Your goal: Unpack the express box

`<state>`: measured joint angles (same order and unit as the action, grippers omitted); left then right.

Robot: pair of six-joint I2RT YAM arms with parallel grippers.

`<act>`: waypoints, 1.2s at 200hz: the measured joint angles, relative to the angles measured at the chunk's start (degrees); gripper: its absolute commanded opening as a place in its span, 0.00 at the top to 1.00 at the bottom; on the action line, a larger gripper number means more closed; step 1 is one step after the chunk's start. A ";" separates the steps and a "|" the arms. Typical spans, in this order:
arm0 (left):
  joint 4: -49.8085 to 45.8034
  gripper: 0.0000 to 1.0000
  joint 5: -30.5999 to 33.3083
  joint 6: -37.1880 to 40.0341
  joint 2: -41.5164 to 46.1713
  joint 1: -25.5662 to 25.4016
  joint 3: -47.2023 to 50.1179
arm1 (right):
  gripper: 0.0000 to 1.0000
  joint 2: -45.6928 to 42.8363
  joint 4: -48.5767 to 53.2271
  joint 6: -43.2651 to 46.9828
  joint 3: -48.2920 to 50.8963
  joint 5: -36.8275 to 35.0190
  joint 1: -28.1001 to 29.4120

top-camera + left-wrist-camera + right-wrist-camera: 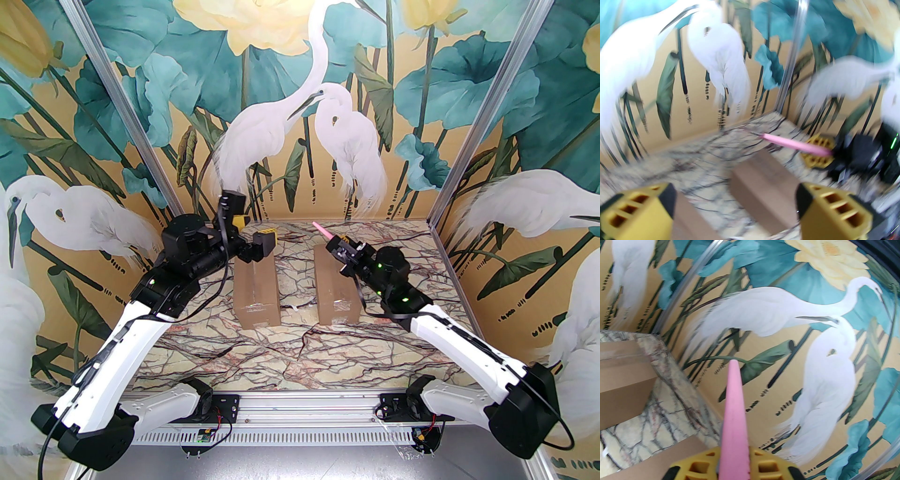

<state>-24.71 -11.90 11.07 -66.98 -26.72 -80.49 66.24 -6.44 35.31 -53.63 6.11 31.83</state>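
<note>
Two taped brown cardboard express boxes lie side by side on the marble table, the left box (257,295) and the right box (335,295). My left gripper (254,227) hovers over the far end of the left box, yellow fingers (639,211) spread open with nothing between them. My right gripper (338,243) is over the far end of the right box, shut on a pink pointed tool (321,228) that sticks out toward the back wall. In the right wrist view the pink tool (734,415) rises from between the yellow fingers (768,468). The left wrist view is blurred and shows the pink tool (796,144) and a box (761,187).
Painted walls with herons and lotus leaves close in the back and both sides. Metal corner posts (457,154) stand at the back corners. A strip of marble table (297,290) separates the boxes, and the table front (281,361) lies before the arm bases.
</note>
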 measured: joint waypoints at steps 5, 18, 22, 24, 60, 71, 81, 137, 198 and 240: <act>-0.04 0.39 -0.85 3.65 -0.76 -0.04 0.22 | 1.00 -0.20 1.81 -0.02 -0.74 1.11 -0.11; -0.11 0.37 -3.50 11.87 -2.10 -0.50 1.53 | 1.00 -0.61 6.08 0.02 -2.40 3.67 -0.11; -0.15 0.37 -4.15 14.32 -2.29 -0.74 2.03 | 1.00 -0.74 7.41 0.07 -2.91 4.46 -0.11; -0.20 0.36 -4.55 15.58 -2.43 -0.85 2.32 | 1.00 -0.79 8.07 0.09 -3.17 4.83 -0.11; -1.66 0.35 -10.88 33.31 -3.50 -2.23 3.26 | 1.00 -1.09 18.27 1.42 -6.99 10.51 -0.20; -2.40 0.38 -13.18 37.83 -3.54 -2.32 3.26 | 1.00 -1.07 20.72 2.08 -7.96 12.17 -0.20; -3.19 0.40 -14.78 40.81 -3.54 -2.51 3.23 | 1.00 -1.05 22.53 2.58 -8.55 13.35 -0.20; -7.48 0.40 -18.36 51.65 -6.75 -5.05 2.69 | 1.00 -0.61 27.76 5.29 -9.35 16.92 -0.20; -9.03 0.43 -18.75 54.36 -10.05 -6.97 1.84 | 1.00 -0.31 30.42 8.35 -10.84 19.47 0.00; -9.88 0.57 -18.69 55.43 -11.47 -8.48 0.39 | 1.00 0.96 31.61 10.23 -12.13 20.24 0.35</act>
<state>-34.59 -30.59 66.50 -78.46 -35.20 -80.09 67.20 25.17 45.54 -65.76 26.35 32.18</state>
